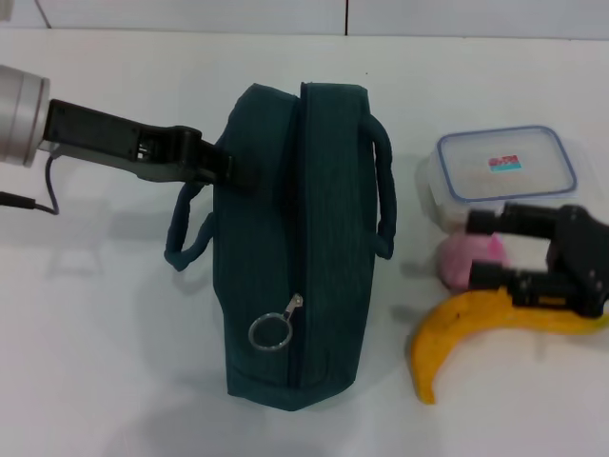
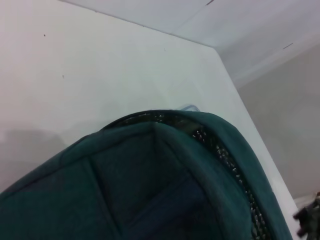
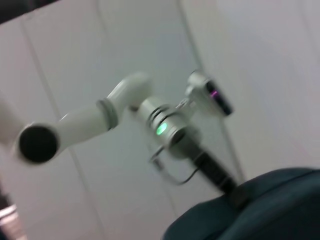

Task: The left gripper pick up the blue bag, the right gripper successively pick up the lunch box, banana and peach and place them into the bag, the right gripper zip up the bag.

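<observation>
The blue bag (image 1: 295, 248) stands in the middle of the table, zip line on top and its ring pull (image 1: 271, 331) near the front end. My left gripper (image 1: 238, 173) reaches in from the left and is closing on the bag's far left side. The bag fills the lower part of the left wrist view (image 2: 150, 190). The lunch box (image 1: 504, 164) lies to the bag's right, with the peach (image 1: 461, 259) and the banana (image 1: 457, 328) in front of it. My right gripper (image 1: 487, 248) is open, high over the peach, with one finger on each side of it.
The bag's loop handles (image 1: 381, 190) hang down on both sides. The white table (image 1: 95, 333) has bare room left of and in front of the bag. The right wrist view shows my left arm (image 3: 165, 127) with its green light, reaching to the bag (image 3: 265, 210).
</observation>
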`<state>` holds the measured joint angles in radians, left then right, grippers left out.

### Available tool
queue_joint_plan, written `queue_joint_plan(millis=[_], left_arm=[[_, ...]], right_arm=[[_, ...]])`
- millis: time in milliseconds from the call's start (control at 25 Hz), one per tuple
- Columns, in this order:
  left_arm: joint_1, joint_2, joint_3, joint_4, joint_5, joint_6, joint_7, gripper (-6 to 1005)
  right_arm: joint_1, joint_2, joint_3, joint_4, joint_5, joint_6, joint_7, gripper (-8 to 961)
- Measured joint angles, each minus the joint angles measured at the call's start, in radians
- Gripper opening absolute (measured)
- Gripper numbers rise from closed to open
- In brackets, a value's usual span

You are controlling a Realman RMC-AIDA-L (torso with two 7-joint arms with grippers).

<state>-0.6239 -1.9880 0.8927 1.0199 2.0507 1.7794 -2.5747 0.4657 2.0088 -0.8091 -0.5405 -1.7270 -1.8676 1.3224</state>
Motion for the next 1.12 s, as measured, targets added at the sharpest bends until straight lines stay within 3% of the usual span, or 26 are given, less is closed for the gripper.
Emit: queue_joint_plan(millis=[200, 400, 560, 760, 920, 1120], left_arm=[[0.002, -0.012, 0.000, -0.001, 0.000, -0.007, 0.016, 69], [0.003, -0.014, 0.000, -0.001, 0.003, -0.008, 0.025, 52], [0.003, -0.014, 0.000, -0.001, 0.002, -0.008, 0.025, 49], [0.004, -0.014, 0.000, -0.001, -0.002, -0.008, 0.034, 49], [0.004, -0.016, 0.000, -0.002, -0.002, -0.008, 0.051, 50], [0.004, -0.034, 0.001, -0.003, -0.002, -0.008, 0.069, 50]], right_arm=[[-0.010, 0.000, 0.163, 0.088, 0.001, 0.149, -0.030, 677], [-0.012, -0.006, 0.215, 0.137, 0.009, 0.194, -0.026, 675], [-0.026, 0.002, 0.271, 0.166, 0.064, 0.225, -0.012, 674], [-0.036, 0.000, 0.378, 0.280, 0.169, 0.404, 0.044, 672], [-0.040, 0.003, 0.395, 0.328, 0.201, 0.540, 0.055, 671], [-0.009, 0.010, 0.387, 0.398, 0.241, 0.692, 0.046, 669]])
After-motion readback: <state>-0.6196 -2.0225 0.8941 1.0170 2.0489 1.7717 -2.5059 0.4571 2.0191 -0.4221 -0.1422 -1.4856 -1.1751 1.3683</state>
